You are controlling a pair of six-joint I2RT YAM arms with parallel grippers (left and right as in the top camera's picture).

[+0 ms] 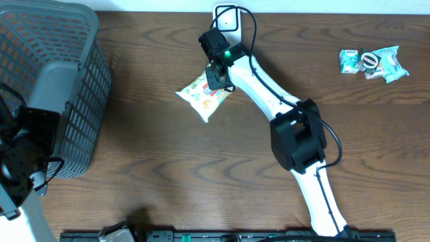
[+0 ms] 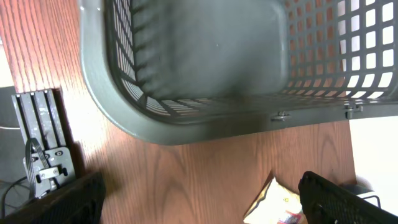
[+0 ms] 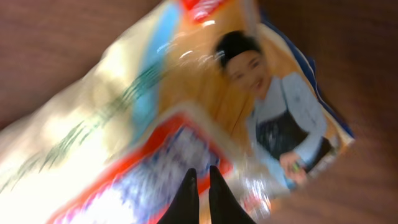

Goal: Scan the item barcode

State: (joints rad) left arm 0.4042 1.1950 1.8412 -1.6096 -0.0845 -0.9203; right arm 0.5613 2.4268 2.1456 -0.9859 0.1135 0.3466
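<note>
Working across the wood-grain worktop [image 1: 201, 175], I see the grey lattice basket [image 1: 74, 81] at nine o'clock and the glossy, crinkly snack packet [image 1: 200, 94] near twelve. My right claw [image 1: 216, 79] is shut empty just over its slick film, which could slip or crumple the barcode. My left claw [image 2: 199, 199] gapes, empty.

We find the overhead view evenly, softly lit, its tabletop [image 1: 168, 161] grain sharp and its shadows faint, while the right wrist view smears the glossy snack packet [image 3: 155, 124] into blur streaked with white glare, and the left wrist view renders the mesh basket [image 2: 205, 62] soft against blown-out white at its right edge.
</note>
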